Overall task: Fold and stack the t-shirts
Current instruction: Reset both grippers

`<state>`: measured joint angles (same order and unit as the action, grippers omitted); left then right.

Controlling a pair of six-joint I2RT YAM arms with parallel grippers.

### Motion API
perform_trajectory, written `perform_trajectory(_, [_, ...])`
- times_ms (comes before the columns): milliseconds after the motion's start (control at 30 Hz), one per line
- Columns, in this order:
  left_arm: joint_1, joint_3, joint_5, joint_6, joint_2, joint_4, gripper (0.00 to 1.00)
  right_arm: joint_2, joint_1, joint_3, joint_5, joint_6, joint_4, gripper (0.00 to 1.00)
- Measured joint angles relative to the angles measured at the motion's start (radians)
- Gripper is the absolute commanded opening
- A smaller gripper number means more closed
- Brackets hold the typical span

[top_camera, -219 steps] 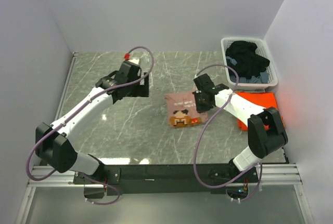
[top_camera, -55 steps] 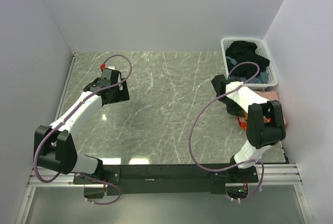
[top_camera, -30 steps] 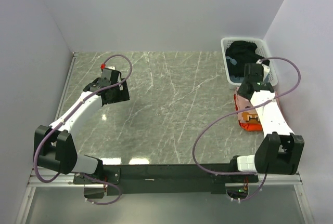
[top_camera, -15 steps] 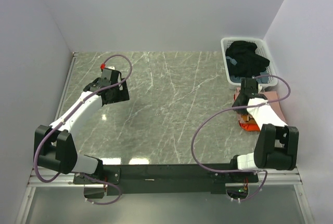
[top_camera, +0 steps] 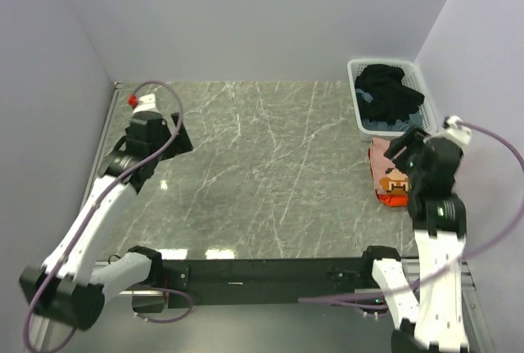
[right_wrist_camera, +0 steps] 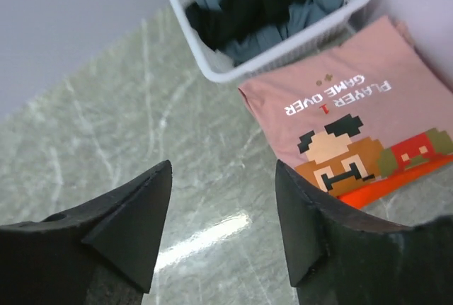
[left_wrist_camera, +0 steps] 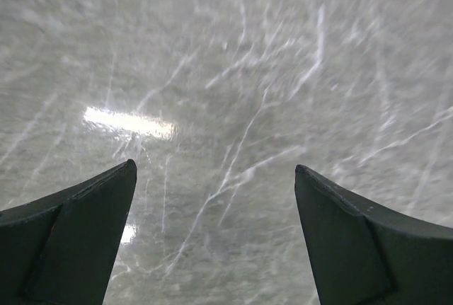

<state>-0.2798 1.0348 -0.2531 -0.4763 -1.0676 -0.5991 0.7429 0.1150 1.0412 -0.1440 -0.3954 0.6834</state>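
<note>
Left gripper (left_wrist_camera: 214,170) and right gripper (right_wrist_camera: 223,177) both released, empty. Dusty-pink cotton tee (right_wrist_camera: 343,117) atop the bright-orange tee (right_wrist_camera: 386,183) looks limp, light; I'd pinch its folded edge.

Robotics laboratory cell: plain pale-lilac wall panels (top_camera: 246,17) are enclosing a grey marble-patterned tabletop (top_camera: 270,165) on three sides; a black mounting rail (top_camera: 270,273) is running along the tabletop's near edge, carrying cabled white-and-black robot arms (top_camera: 90,212).
</note>
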Motion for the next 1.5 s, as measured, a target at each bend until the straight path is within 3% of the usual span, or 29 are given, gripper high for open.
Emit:
perform_trajectory(233, [0.0, 0.04, -0.102, -0.084, 0.31, -0.079, 1.0, -0.288, -0.158, -0.01, -0.119, 0.01, 0.069, 0.84])
perform_trajectory(400, [0.0, 0.012, -0.193, -0.131, 0.541, -0.115, 1.0, -0.509, -0.231, -0.124, -0.179, 0.034, 0.061, 0.86])
perform_trajectory(633, [0.0, -0.186, -0.328, -0.166, 0.824, -0.051, 1.0, -0.724, -0.259, -0.325, -0.215, 0.07, -0.032, 0.88])
perform_trajectory(800, [0.0, -0.358, -0.368, -0.157, 0.993, 0.035, 0.99, -0.735, -0.259, -0.406, -0.215, 0.093, -0.065, 0.89])
perform_trajectory(1133, [0.0, -0.465, -0.374, -0.135, 1.041, 0.135, 0.99, -0.735, -0.259, -0.414, -0.203, 0.109, -0.1, 0.91])
perform_trajectory(1500, [0.001, -0.516, -0.356, -0.076, 0.978, 0.278, 0.99, -0.735, -0.259, -0.414, -0.188, 0.117, -0.1, 0.92])
